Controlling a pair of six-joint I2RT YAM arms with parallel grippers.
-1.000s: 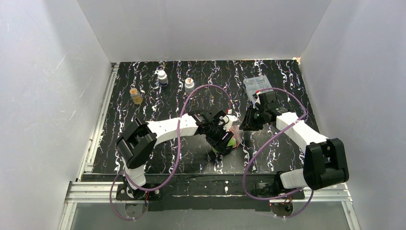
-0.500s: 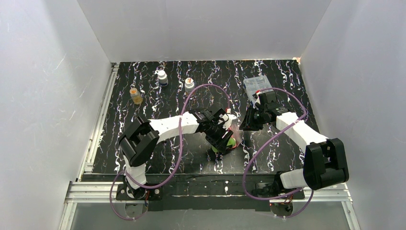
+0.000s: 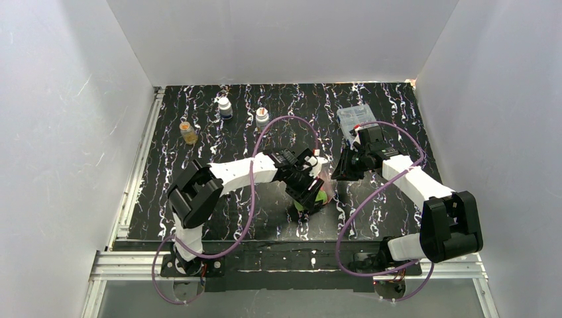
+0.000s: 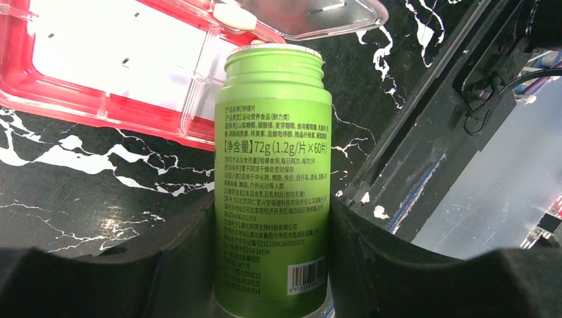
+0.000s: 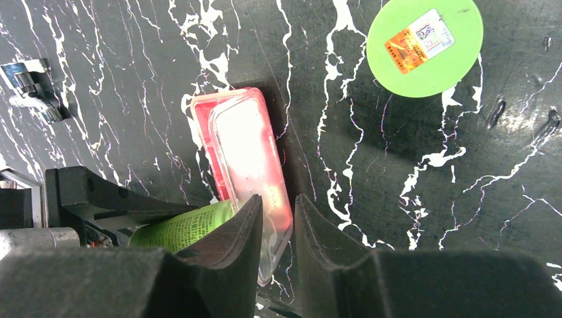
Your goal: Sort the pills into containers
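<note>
My left gripper (image 4: 272,228) is shut on a green bottle (image 4: 272,165) with its cap off. The bottle's open mouth leans toward the red pill case (image 4: 40,93), whose whitish containers (image 4: 119,53) look bare. Pale pills show at the bottle's mouth. In the top view the left gripper (image 3: 308,189) and the bottle (image 3: 313,199) sit at mid-table, with the case (image 3: 326,180) just right of them. My right gripper (image 5: 277,205) is over the case's near end, its fingers part shut near the clear lid (image 5: 248,152), which stands raised. The right gripper (image 3: 341,173) hangs beside the case.
The bottle's green cap (image 5: 424,46) lies on the black marbled table. Three small bottles (image 3: 225,107) (image 3: 263,117) (image 3: 189,132) stand at the back left. A clear box (image 3: 354,119) sits at the back right. White walls enclose the table.
The left arm's elbow has drifted slightly to the right. The bottle, the case and both grippers stay about where they were.
</note>
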